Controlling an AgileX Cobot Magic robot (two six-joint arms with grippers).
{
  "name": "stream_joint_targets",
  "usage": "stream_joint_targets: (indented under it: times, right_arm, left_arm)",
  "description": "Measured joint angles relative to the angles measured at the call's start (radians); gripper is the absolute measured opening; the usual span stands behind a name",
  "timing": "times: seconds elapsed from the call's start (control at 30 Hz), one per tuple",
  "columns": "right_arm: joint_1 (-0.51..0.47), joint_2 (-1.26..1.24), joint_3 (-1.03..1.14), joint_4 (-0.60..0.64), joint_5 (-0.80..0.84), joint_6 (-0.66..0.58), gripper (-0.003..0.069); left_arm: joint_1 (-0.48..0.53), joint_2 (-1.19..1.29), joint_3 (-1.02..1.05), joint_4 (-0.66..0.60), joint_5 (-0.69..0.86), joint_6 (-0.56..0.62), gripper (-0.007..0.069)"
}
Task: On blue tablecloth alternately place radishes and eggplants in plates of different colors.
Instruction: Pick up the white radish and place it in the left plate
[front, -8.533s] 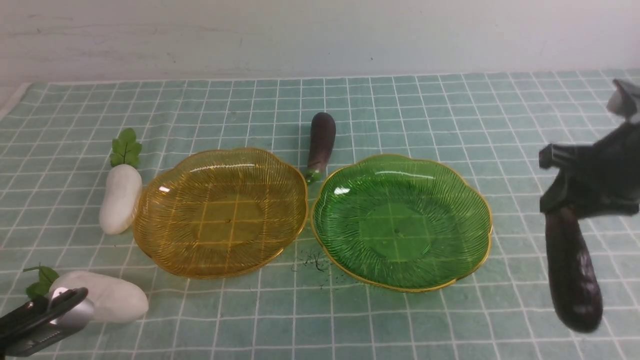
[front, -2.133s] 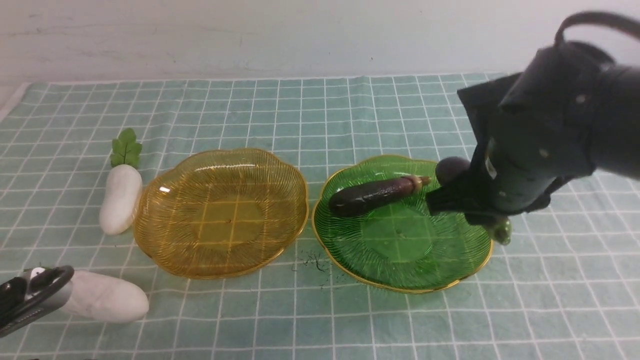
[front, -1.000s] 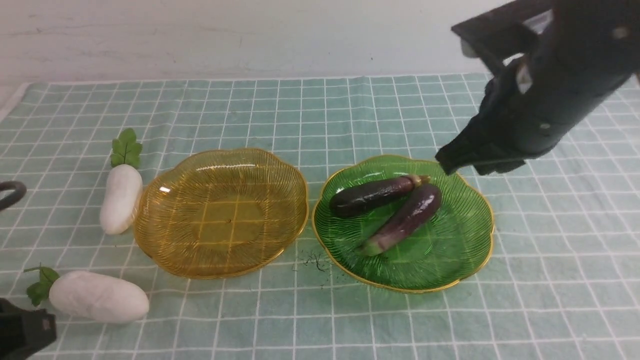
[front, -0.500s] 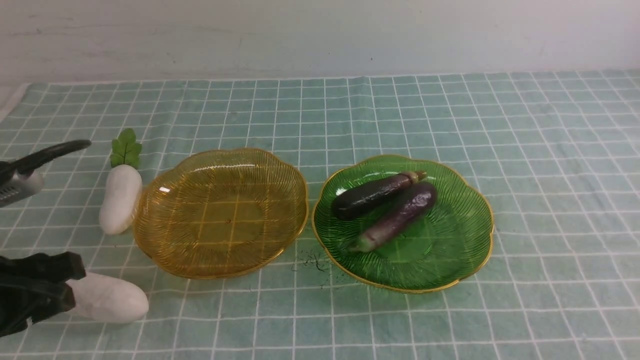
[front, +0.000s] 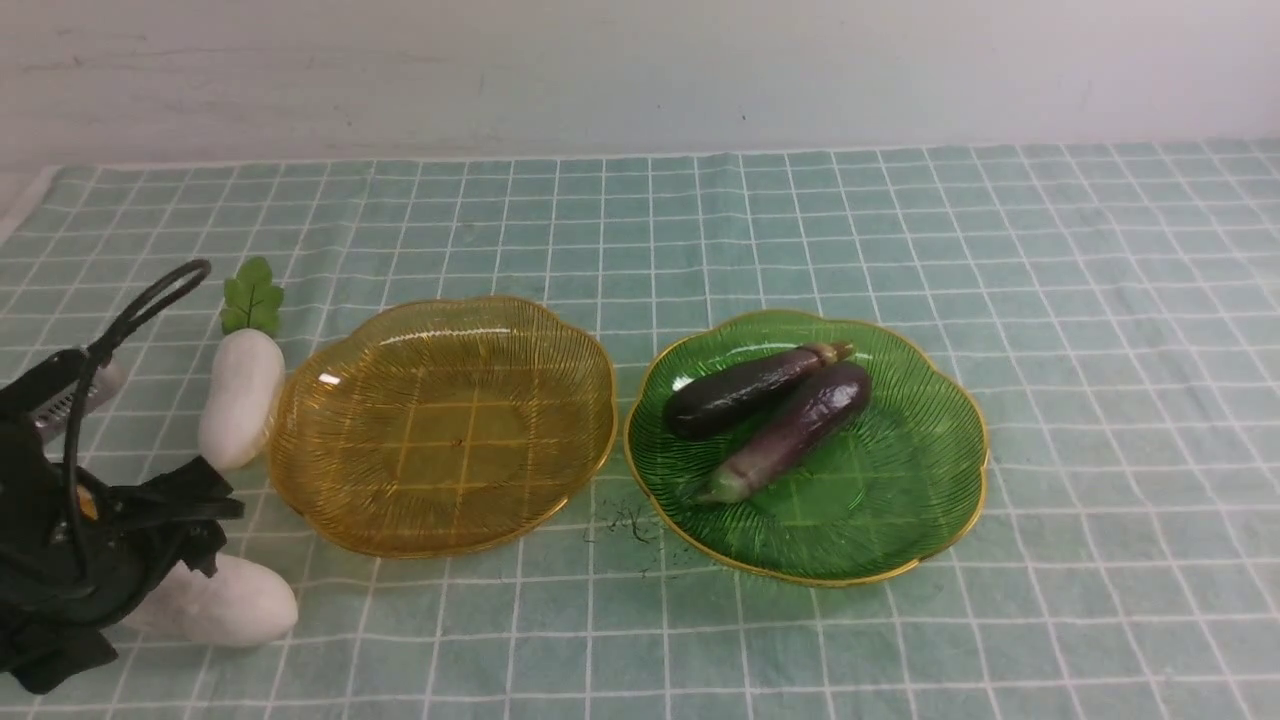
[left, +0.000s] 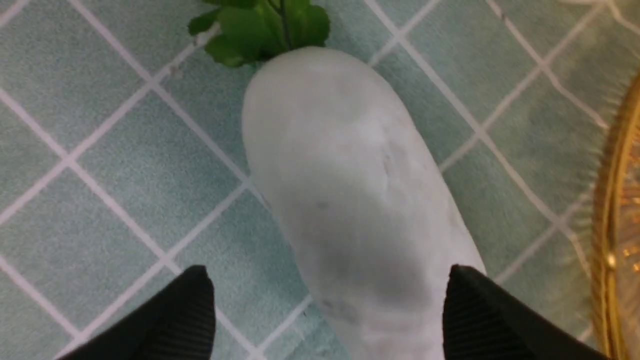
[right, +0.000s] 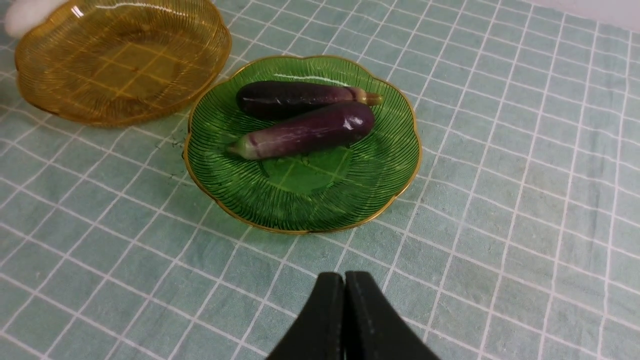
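The near radish (left: 350, 200) lies on the blue tablecloth (left: 125, 165), straddled by the left gripper (left: 327, 310), whose jaws stand apart at either flank, not yet closed. Its smooth, rounded body could be squeezed out sideways if the grip is taken off-centre. The amber plate (left: 607, 240) sits just beyond one finger (left: 475, 320), so its rim could be knocked on lifting. The right gripper (right: 345, 310) is held shut and empty, well back from the green plate (right: 300, 200), where both eggplants (right: 310, 132) are laid.

From the front, the left claw (left: 327, 277) hides the near radish's (front: 240, 605) leaves.
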Motion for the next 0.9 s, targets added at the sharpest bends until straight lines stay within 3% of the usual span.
stream_joint_targets:
  times: [0.17, 0.33, 0.47, 0.57, 0.77, 0.9]
  right_arm:
    - [0.000, 0.000, 0.000, 0.000, -0.002, -0.001, -0.0015]
    - [0.000, 0.000, 0.000, 0.000, -0.002, -0.001, -0.0015]
    - [0.000, 0.000, 0.000, 0.000, -0.002, -0.002, -0.0015]
    - [0.000, 0.000, 0.000, 0.000, -0.001, -0.003, -0.0015]
    - [0.000, 0.008, 0.000, 0.000, 0.000, -0.003, -0.0015]
    - [0.000, 0.033, 0.000, 0.000, -0.001, -0.004, -0.0015]
  left_arm:
    - [-0.002, 0.086, -0.010, 0.085, -0.120, -0.111, 0.0552]
    - [-0.002, 0.145, -0.015, 0.118, -0.127, -0.128, 0.0543]
    - [-0.002, 0.187, -0.008, 0.137, -0.054, -0.128, 0.0414]
    - [-0.002, 0.179, -0.007, 0.145, -0.015, -0.116, 0.0409]
    - [-0.002, 0.044, -0.083, 0.107, 0.173, 0.133, 0.0409]
    - [-0.002, -0.043, -0.264, -0.090, 0.272, 0.517, 0.0409]
